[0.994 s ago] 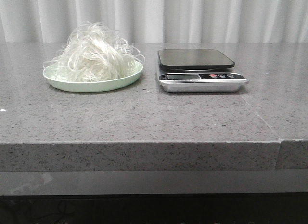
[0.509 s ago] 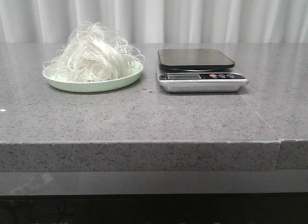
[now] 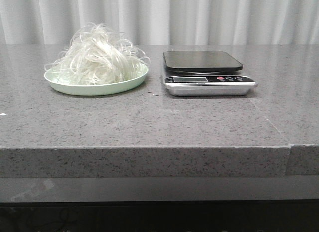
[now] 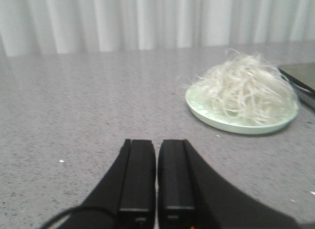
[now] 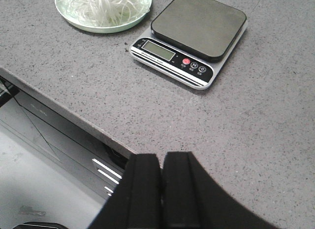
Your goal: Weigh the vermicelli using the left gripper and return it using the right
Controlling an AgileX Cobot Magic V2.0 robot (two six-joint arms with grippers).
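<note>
Resting in a loose heap on the plate (image 3: pixel 95 82), the vermicelli (image 3: pixel 97 57) sits toward the far left part of the table (image 3: pixel 149 117), well back from the near edge. Strands fill the plate from rim to rim and rise in a mound; a few curl out over the rim. The plate is pale green and shallow, and stands flat on the grey speckled stone.

Just beside the plate, on its right and not touching it, stands the scale (image 3: pixel 207 72). Its dark platform is bare. A display and a row of small buttons, one of them red, face the near edge. The display reading is too small to make out.

Neither arm shows in the front view. In the left wrist view the left gripper (image 4: pixel 156 175) is low over the table, fingers together with only a thin seam between them, nothing held. It is well apart from the vermicelli (image 4: pixel 246 91) and the plate (image 4: pixel 236 124).

In the right wrist view the right gripper (image 5: pixel 161 189) hangs above the near edge of the table, fingers likewise together and holding nothing. The scale (image 5: pixel 189 39) and the plate (image 5: pixel 103 23) lie well beyond it.

A white curtain (image 3: pixel 159 17) hangs behind the far edge.
</note>
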